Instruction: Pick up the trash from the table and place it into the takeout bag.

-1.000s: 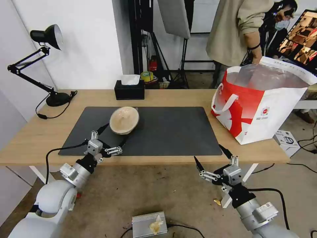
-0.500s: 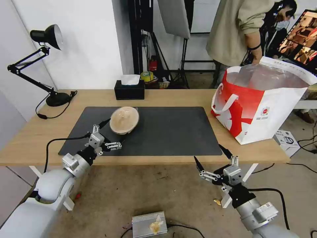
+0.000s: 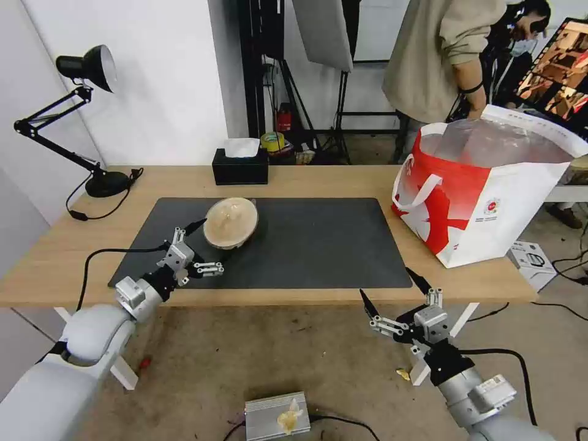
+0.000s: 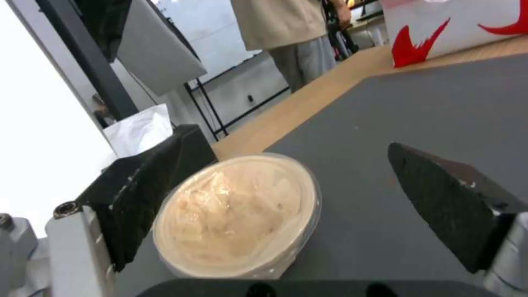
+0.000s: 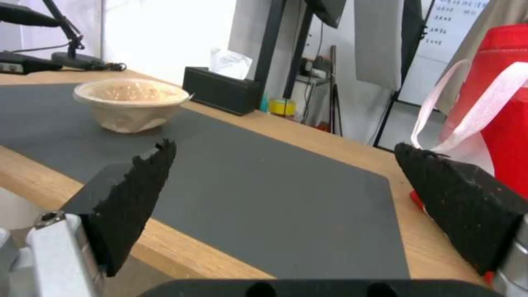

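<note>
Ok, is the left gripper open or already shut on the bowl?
Open. The left gripper has its fingers spread either side of the beige bowl, not touching it.

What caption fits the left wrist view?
Open left end effector closing in on the beige translucent bowl on the dark grey mat, fingers either side.

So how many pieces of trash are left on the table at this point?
1: a beige bowl on the dark mat, just ahead of the open left gripper. Anything already inside the takeout bag is hidden.
</note>
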### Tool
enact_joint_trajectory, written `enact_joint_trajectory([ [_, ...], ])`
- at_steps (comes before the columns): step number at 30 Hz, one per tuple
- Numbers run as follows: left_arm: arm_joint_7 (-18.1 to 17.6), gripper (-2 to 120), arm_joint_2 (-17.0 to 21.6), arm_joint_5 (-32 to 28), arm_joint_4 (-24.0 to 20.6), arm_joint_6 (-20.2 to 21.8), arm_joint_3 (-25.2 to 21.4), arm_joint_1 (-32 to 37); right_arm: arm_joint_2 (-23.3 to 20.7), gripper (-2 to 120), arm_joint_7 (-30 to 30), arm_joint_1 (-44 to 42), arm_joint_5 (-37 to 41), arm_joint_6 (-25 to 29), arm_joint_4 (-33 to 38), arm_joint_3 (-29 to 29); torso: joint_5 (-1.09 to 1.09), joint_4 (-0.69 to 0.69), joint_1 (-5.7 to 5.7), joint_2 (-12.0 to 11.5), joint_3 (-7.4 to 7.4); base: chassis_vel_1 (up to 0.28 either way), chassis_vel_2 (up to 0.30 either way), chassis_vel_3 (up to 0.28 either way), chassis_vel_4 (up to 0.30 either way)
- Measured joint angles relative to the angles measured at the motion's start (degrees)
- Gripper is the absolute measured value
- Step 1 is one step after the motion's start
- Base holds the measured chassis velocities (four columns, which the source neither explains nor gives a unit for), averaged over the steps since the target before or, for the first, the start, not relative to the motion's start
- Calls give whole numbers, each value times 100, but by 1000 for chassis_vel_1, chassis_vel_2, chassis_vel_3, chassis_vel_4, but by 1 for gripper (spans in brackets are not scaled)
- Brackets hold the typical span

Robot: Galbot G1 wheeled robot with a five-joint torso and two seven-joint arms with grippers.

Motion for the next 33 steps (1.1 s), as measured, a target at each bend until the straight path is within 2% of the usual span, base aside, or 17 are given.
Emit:
enact_joint_trajectory([
  [14, 126, 100, 9, 199, 192, 11, 104, -176, 0, 100, 0, 0, 0, 0, 0, 0, 0, 0, 0, 0, 0, 0, 0, 0, 0],
  [24, 203, 100, -63, 273, 368, -29, 446, -514, 0, 100, 0, 0, 0, 0, 0, 0, 0, 0, 0, 0, 0, 0, 0, 0, 0],
  [33, 194, 100, -144, 334, 495, -41, 563, -638, 0, 100, 0, 0, 0, 0, 0, 0, 0, 0, 0, 0, 0, 0, 0, 0, 0],
])
